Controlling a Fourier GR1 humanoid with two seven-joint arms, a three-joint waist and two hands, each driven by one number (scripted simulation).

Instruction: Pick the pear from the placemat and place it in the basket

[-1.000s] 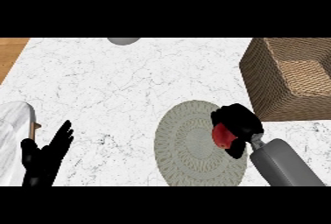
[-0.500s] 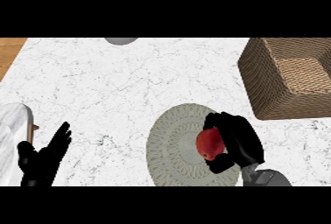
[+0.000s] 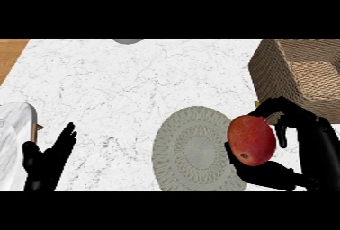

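Observation:
A red pear [image 3: 252, 140] with an orange top is held in my right hand [image 3: 302, 141], whose fingers and thumb curl round it. The fruit is lifted above the right rim of the round grey woven placemat [image 3: 192, 155]. The woven brown basket [image 3: 302, 74] stands at the far right, just beyond the hand. My left hand [image 3: 45, 161] rests open at the lower left, fingers up, holding nothing.
A white rounded object [image 3: 13, 143] lies at the left edge beside the left hand. A grey round thing [image 3: 127, 41] shows at the counter's far edge. The marble counter [image 3: 133, 85] ends at a wooden strip [image 3: 10, 54] on the far left.
My right hand has risen with the pear and turned, so the fruit now shows larger and sits at the placemat's right rim. The left hand stays put.

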